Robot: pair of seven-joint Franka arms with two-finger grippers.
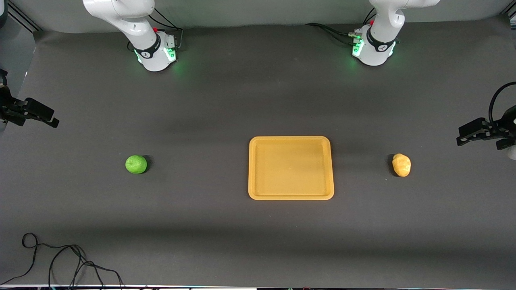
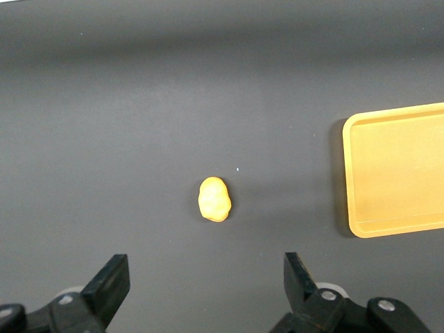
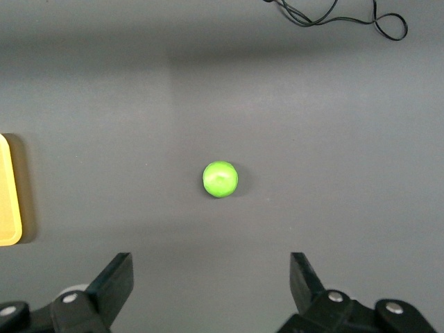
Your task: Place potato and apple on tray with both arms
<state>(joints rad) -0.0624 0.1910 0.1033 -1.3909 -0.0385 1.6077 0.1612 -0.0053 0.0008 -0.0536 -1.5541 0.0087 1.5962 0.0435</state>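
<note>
The yellow-orange tray (image 1: 291, 194) lies flat and bare in the middle of the table. The green apple (image 1: 136, 164) sits on the table toward the right arm's end. The yellow-tan potato (image 1: 401, 164) sits toward the left arm's end. My left gripper (image 1: 463, 135) hangs open and empty over the table's edge at its own end. Its wrist view shows the gripper (image 2: 205, 262), the potato (image 2: 214, 200) and part of the tray (image 2: 361, 208). My right gripper (image 1: 50, 119) hangs open and empty over the table's edge at its end. Its wrist view shows the gripper (image 3: 211, 260), the apple (image 3: 220, 179) and the tray's rim (image 3: 8, 208).
A loose black cable (image 1: 60, 257) lies on the table near the front camera at the right arm's end, and it also shows in the right wrist view (image 3: 333, 17). The two arm bases (image 1: 155, 54) (image 1: 373, 50) stand at the table's back edge.
</note>
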